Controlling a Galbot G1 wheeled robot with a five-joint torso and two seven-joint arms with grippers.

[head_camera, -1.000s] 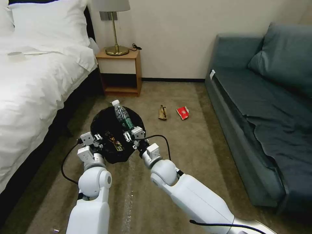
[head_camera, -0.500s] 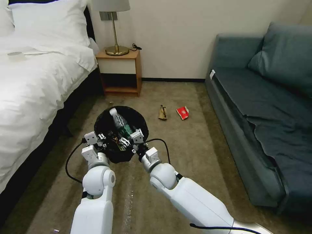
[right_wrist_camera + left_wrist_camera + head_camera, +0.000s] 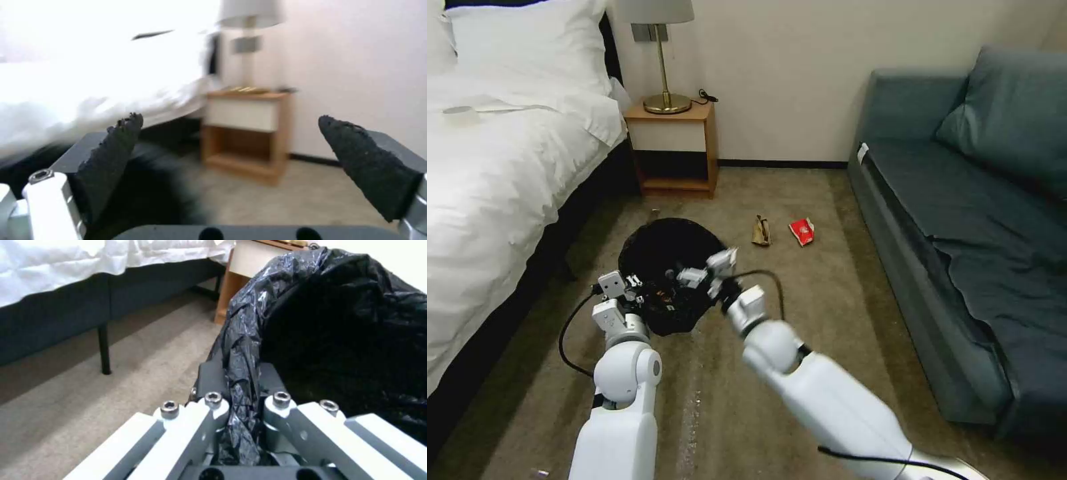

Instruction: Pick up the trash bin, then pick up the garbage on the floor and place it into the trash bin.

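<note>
Two pieces of garbage lie on the carpet (image 3: 827, 320) ahead of me: a crumpled brown paper piece (image 3: 761, 230) and, just to its right, a red-and-white snack packet (image 3: 802, 231), close together but apart, between the nightstand (image 3: 677, 143) and the sofa (image 3: 960, 220). My left gripper (image 3: 630, 288) is clamped on the near rim of the trash bin (image 3: 670, 250); from the left wrist I see its fingers (image 3: 209, 373) pinching the crinkled black bag (image 3: 242, 350) where it folds over the rim, one finger outside and one inside. I hold the bin tilted, its dark mouth turned up toward the head camera, with the bed (image 3: 500, 173) on its left. Something small with a yellowish glint sits inside near the left gripper, but I cannot make out what it is. My right gripper (image 3: 707, 267) hangs over the bin's right edge, turned sideways toward the left, and it is released: from the right wrist the two black pads (image 3: 115, 150) stand wide apart with nothing between them, the nightstand and lamp (image 3: 249, 20) showing through the gap, and the black mass of the bag low beside the pad on the bed's side
</note>
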